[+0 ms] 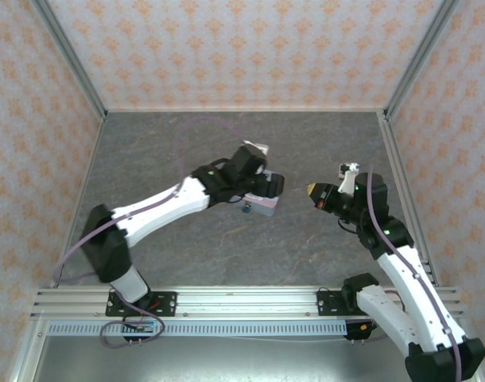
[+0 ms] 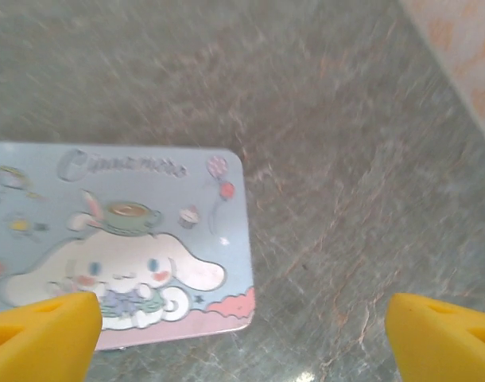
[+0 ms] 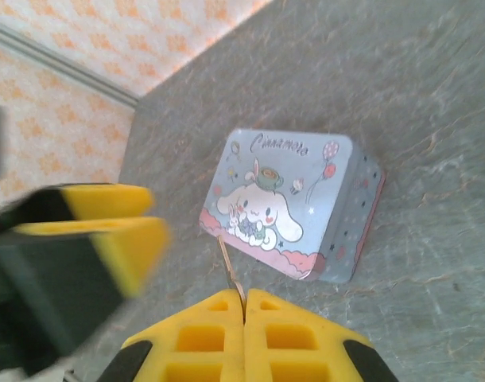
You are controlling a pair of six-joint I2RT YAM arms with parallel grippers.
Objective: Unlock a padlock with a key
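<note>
Pinching the key (image 3: 230, 267) between pressed-together fingers, the right gripper (image 3: 244, 306) holds it raised over the worktop (image 1: 187, 255), right of the middle, tip toward the tin (image 3: 294, 211). The tin lies near the worktop's middle, the small padlock (image 1: 246, 209) just beside its near edge. Over the tin hangs the left gripper (image 2: 241, 318), fingers spread wide, holding nothing.
</note>
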